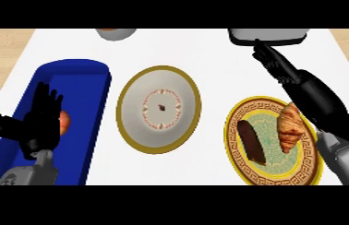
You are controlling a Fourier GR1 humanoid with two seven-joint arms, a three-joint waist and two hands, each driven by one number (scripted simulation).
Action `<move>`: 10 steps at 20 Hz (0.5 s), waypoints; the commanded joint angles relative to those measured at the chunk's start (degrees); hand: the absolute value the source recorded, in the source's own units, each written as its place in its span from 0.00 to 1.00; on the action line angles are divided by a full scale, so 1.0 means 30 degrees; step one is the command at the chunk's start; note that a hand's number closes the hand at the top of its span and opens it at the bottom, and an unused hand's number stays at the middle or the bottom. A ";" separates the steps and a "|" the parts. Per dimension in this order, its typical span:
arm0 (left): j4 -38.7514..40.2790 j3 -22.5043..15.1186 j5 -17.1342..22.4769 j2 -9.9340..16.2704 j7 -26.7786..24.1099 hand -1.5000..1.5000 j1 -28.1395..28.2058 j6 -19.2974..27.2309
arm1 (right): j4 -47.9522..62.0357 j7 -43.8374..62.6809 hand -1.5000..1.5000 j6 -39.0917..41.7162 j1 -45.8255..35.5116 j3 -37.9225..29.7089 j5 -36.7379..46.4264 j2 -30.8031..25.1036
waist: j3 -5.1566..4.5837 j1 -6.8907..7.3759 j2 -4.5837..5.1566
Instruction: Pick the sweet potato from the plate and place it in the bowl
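The sweet potato, dark brown and long, lies on the left half of a gold-patterned plate at the lower right. Beside it on the same plate lies a tan croissant. A grey bowl with a gold rim sits in the middle of the counter, seen from above, with nothing in it. My right hand is open with straight fingers, stretched out beyond the plate's far edge, and its forearm crosses the plate's right side. My left hand rests open, fingers up, at the lower left.
A long blue tray runs along the left side, with a reddish round thing in it, partly hidden by my left hand. A grey vessel stands at the far edge, and a grey boxy object stands just beyond my right fingertips.
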 commanded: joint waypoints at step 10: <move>-0.0638 -0.3422 -0.1465 0.4164 0.2111 0.50 -0.1321 -0.5890 | 0.1253 -0.0460 0.00 -1.0063 0.5806 0.0927 0.8973 0.1487 | -0.0607 -0.1276 -0.0823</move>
